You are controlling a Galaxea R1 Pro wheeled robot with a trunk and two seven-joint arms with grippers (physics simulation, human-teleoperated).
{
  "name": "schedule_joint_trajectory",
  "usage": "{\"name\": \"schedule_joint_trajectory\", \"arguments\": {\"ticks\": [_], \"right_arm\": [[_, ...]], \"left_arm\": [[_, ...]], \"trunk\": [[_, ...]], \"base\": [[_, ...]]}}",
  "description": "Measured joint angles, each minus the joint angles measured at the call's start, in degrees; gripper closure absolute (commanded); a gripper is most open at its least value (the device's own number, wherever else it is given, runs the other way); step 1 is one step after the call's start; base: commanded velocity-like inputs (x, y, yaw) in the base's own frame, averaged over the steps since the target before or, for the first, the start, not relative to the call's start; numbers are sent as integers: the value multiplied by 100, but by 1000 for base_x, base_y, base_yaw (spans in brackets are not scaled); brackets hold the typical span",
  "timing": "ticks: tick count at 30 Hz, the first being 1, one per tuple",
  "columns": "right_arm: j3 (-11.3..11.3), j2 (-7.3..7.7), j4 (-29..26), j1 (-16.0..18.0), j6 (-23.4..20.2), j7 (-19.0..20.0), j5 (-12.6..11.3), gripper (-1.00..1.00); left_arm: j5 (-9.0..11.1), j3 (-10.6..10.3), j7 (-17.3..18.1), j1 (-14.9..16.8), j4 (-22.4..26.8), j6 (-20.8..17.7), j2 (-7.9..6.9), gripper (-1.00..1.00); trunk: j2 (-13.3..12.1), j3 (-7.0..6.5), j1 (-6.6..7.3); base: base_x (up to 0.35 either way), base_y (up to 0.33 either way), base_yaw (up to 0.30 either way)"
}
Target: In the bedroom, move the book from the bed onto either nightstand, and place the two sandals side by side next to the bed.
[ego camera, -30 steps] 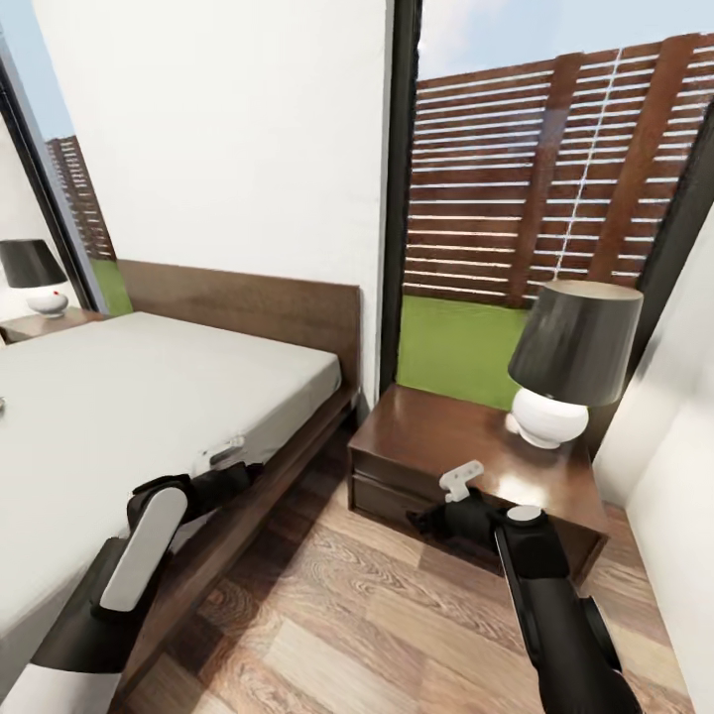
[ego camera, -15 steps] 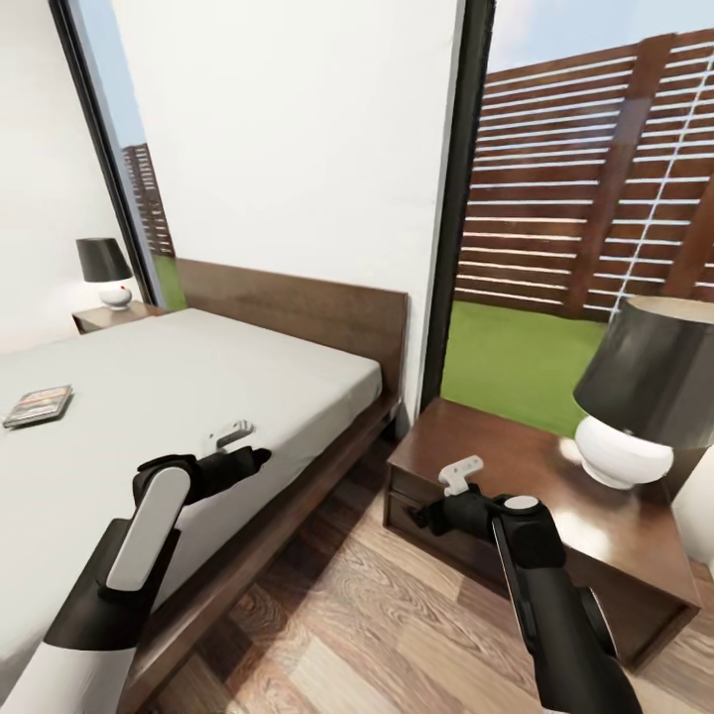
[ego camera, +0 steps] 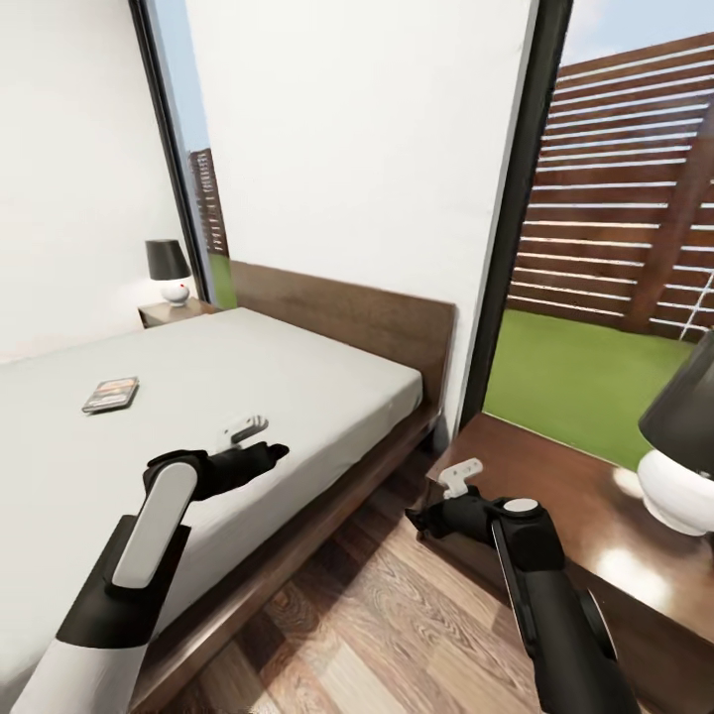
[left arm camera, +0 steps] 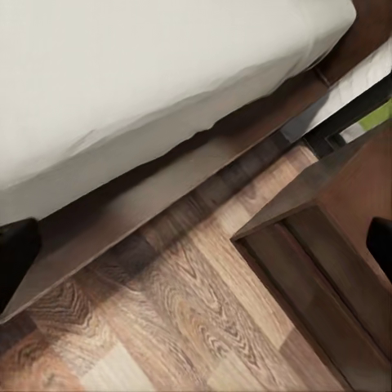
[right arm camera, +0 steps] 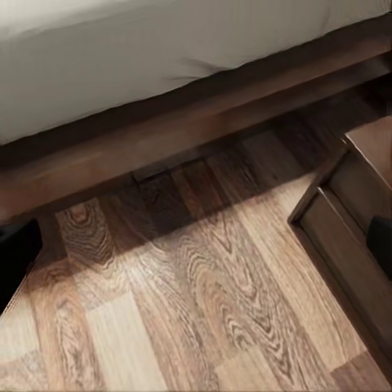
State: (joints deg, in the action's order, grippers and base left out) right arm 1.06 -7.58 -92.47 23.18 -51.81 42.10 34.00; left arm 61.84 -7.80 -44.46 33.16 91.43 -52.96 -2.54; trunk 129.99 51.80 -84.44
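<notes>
The book [ego camera: 109, 395], small and dark, lies flat on the off-white mattress of the bed [ego camera: 297, 382], toward its far left side. My left gripper [ego camera: 270, 454] hovers over the mattress's near edge, well short of the book. Beside the near nightstand [ego camera: 555, 496], my right gripper [ego camera: 417, 518] hangs above the wooden floor. In each wrist view the dark fingertips [left arm camera: 16, 255] [right arm camera: 16, 257] stand wide apart at the picture's edges, open with nothing between them. A second nightstand [ego camera: 171, 310] stands beyond the bed. The sandals are out of view.
A dark-shaded lamp [ego camera: 684, 446] stands on the near nightstand, another lamp [ego camera: 167, 268] on the far one. A strip of wood floor [ego camera: 397, 605] runs between bed frame and near nightstand. Behind are a white wall, tall windows and a slatted fence.
The whole view has swung left: the near nightstand and lamp slid toward the right edge, and the book and far nightstand came further into the picture. Both arms keep the same pose.
</notes>
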Motion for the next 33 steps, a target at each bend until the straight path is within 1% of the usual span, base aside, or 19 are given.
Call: {"name": "schedule_joint_trajectory", "arguments": {"ticks": [5, 13, 14, 15, 16, 17, 18, 19, 20, 21, 22, 23, 27, 29, 30, 33], "right_arm": [[-2, -6, 0, -7, 1, -7, -2, -100], [-2, 2, 0, -14, 1, -2, -7, -100], [1, 12, 0, -10, 5, 7, -7, -100], [21, 32, 0, 24, 20, 15, -8, -100], [24, 34, 0, 30, 23, 15, -8, -100], [27, 36, 0, 34, 29, 14, -9, -100], [27, 36, 0, 34, 29, 14, -9, -100], [31, 38, 0, 43, 52, 13, -11, -100], [31, 38, 0, 44, 53, 13, -11, -100], [36, 41, 0, 54, 103, 14, -18, -100], [39, 45, 0, 59, 137, 17, -21, -100], [49, 46, 1, 59, 380, 20, -32, -100], [59, 40, 1, 54, 540, 16, -34, -100], [62, 37, 1, 50, 583, 14, -38, -100], [62, 37, 1, 50, 583, 14, -37, -100], [64, 36, 1, 45, 620, 13, -41, -100]], "left_arm": [[76, -62, -10, 2, -14, -26, 17, -100], [73, -64, -13, -4, -43, -30, 7, -100], [63, -33, -29, -18, -62, -30, -10, -100], [40, 142, -73, -86, -77, -10, -147, -100], [66, 197, -81, -131, -75, 15, -177, -100], [70, 242, -87, -195, -59, 33, -197, -100], [74, 243, -87, -197, -58, 36, -198, -100], [73, 318, -92, -378, -18, 65, -225, -100], [80, 320, -92, -386, -17, 72, -225, -100], [79, 370, -96, -561, 12, 99, -236, -100], [82, 390, -97, -637, 23, 116, -241, -100], [63, 463, -100, -805, 26, 178, -266, -100], [59, 578, -87, -818, -9, 210, -281, -100], [-82, 621, -79, -765, -116, 213, -288, -100], [-81, 622, -79, -764, -118, 214, -288, -100], [-222, 678, -69, -717, -212, 215, -289, -100]], "trunk": [[-201, -90, 110], [-521, -233, 286], [-562, -251, 307], [-602, -269, 329], [-642, -287, 351], [-682, -305, 373], [-722, -323, 395], [-762, -341, 417], [-802, -359, 439], [-842, -376, 461], [-882, -395, 483], [-923, -412, 505], [-1083, -485, 593], [-1163, -521, 637], [-1203, -539, 659], [-1324, -592, 725]], "base": [[1, 0, 286], [0, 0, 286], [0, 0, 286], [0, 0, 286], [0, 0, 286], [0, 0, 286], [0, 0, 286], [0, 0, 286], [0, 0, 286], [0, 0, 286], [0, 0, 286], [0, 0, 285], [0, 0, 284], [0, 0, 284], [0, 0, 284], [0, 0, 284]]}}
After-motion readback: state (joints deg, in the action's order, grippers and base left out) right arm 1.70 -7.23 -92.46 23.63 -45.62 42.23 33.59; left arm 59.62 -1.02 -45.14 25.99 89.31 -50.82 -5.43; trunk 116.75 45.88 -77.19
